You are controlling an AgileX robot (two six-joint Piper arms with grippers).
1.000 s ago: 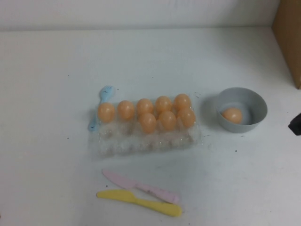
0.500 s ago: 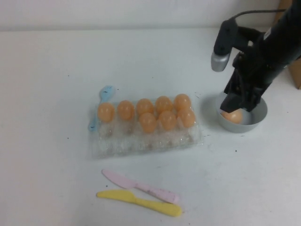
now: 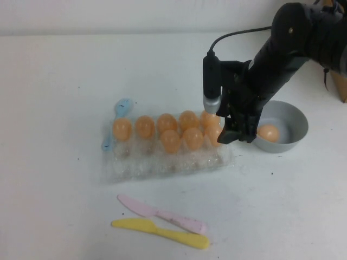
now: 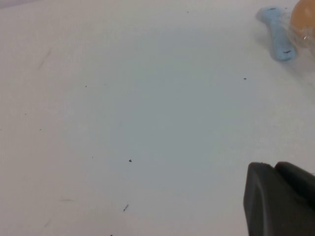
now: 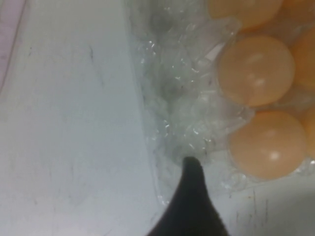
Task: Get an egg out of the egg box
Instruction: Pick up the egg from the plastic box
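Since half a second ago the right arm has swung from over the grey bowl (image 3: pixel 295 120) toward the egg box (image 3: pixel 168 160); the right gripper (image 3: pixel 237 134) now hangs at the box's right end, beside the nearest egg (image 3: pixel 214 134).

From above: eight eggs sit in the box, five in the far row and three in the next, and a ninth lies in the bowl. One blue spoon (image 3: pixel 115 120), one pink knife (image 3: pixel 161 214) and one yellow knife (image 3: pixel 161 233) lie on the table (image 3: pixel 54 81). The right claw holds nothing, though I cannot tell how far it is spread.

Left wrist: the left gripper (image 4: pixel 280 199) hovers over bare table, its spread not visible.

Right wrist: one dark fingertip (image 5: pixel 191 196) over crinkled plastic, eggs alongside.
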